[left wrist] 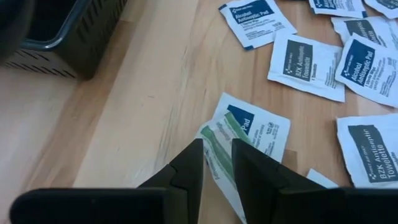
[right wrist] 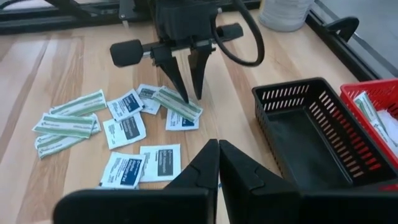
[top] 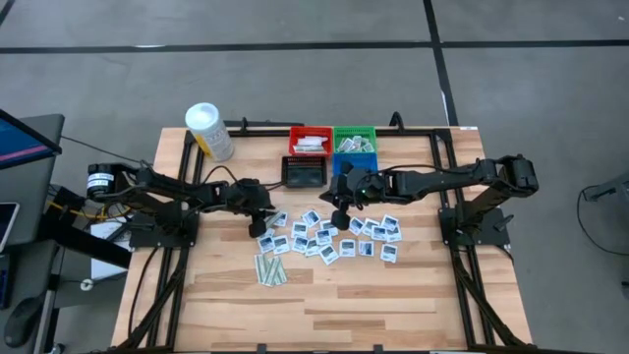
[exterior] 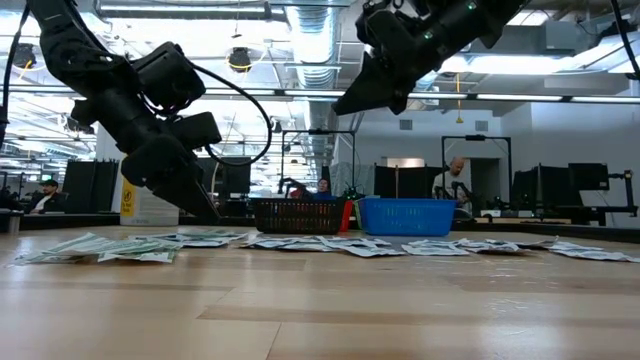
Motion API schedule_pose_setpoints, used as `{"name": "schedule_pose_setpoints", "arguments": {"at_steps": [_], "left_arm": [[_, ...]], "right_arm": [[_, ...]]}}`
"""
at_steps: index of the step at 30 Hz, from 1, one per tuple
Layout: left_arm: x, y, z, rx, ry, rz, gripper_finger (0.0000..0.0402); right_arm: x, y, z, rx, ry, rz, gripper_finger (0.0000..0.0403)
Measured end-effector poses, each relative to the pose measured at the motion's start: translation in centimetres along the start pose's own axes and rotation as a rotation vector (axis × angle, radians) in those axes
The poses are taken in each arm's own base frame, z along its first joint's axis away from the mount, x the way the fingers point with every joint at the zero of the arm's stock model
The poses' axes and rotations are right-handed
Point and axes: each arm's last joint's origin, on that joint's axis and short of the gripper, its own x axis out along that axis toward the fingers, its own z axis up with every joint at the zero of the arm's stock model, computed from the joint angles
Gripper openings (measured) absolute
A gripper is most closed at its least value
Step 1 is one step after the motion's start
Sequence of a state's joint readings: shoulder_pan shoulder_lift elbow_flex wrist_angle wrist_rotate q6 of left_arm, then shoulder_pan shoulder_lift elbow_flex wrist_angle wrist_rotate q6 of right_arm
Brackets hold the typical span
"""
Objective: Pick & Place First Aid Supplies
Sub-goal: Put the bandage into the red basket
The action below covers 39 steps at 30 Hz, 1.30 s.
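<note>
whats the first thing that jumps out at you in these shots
The scatter of small first aid packets across the middle of the wooden table, with both dark arms reaching in over it. The left gripper is down at a green-white strip, fingers slightly apart, while the right gripper hangs shut above. Behind them sit small bins, the red one already holding packets.

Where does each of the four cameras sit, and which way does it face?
High: overhead, straight down on both arms and the packets.
Low: table height, level across; arms drop from above.
Left wrist: behind the left gripper, over a green-white strip.
Right wrist: behind the right gripper, facing the left gripper.
Shared: the black bin shows in both wrist views.
</note>
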<state>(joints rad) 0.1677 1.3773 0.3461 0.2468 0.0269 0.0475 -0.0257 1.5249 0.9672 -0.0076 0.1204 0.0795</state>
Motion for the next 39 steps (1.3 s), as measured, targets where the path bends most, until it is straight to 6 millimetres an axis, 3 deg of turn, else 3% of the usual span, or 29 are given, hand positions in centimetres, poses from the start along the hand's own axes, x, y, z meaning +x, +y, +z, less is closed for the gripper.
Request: {"name": "schedule_pose_setpoints", "arguments": {"at_steps": [17,24,29,39], "left_arm": [[1.3,0.0,-0.9,-0.031,0.063,0.006,0.0084],[1.4,0.1,-0.9,-0.031,0.059,0.021,0.0011],[1.4,0.1,-0.8,-0.031,0.045,0.021,0.0007],[-0.8,-0.6,1.2,-0.005,-0.108,0.063,0.0004]], "right_arm": [[0.0,0.0,-0.4,0.02,0.044,-0.003,0.0006],[0.0,0.1,-0.4,0.018,0.044,0.0,0.0006],[0.0,0.1,-0.5,0.018,0.044,0.0,0.0006],[0.0,0.2,-0.4,0.018,0.044,0.001,0.0006]]}}
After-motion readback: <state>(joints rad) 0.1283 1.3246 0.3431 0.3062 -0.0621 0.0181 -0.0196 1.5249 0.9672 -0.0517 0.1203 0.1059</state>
